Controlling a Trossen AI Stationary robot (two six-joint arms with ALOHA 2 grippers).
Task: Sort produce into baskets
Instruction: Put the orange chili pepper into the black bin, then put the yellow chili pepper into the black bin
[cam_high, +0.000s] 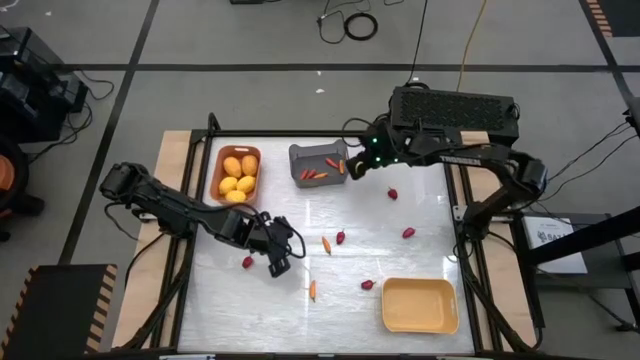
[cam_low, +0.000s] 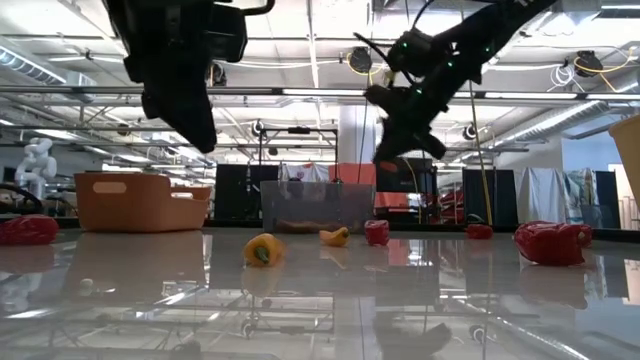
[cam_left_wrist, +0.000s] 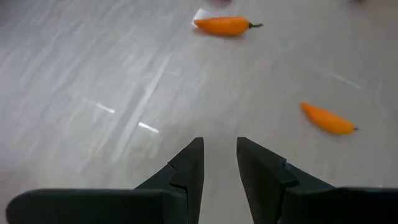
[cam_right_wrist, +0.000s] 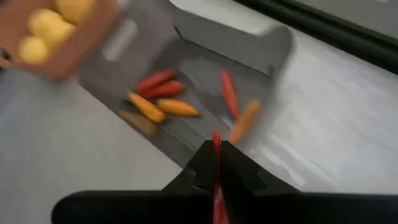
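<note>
High view: right gripper (cam_high: 347, 167) stretched out over the near right edge of the dark grey rectangular plastic bin (cam_high: 303, 156), fingers too small to read here. Left gripper (cam_high: 280, 259) well above the pale table top (cam_high: 400, 260), its arm reaching in from the far left. Yellow-orange rounded fruits (cam_high: 238, 176) piled in the orange-brown plastic bin (cam_high: 219, 165); pale yellow shallow bin (cam_high: 420, 305) holding nothing visible, at near right. Tiny dark-red berries (cam_high: 341, 237) and slim orange peppers (cam_high: 327, 243) scattered mid-table.

Low view: both arms as dark silhouettes, fingertips hard to make out.

Left wrist view: fingers (cam_left_wrist: 186, 171) parted by a narrow gap, nothing between them, two orange peppers beyond.

Right wrist view: fingers (cam_right_wrist: 239, 168) clamped on a slim red pepper-like piece (cam_right_wrist: 217, 186), its lower end cut off, above the grey bin's peppers.
</note>
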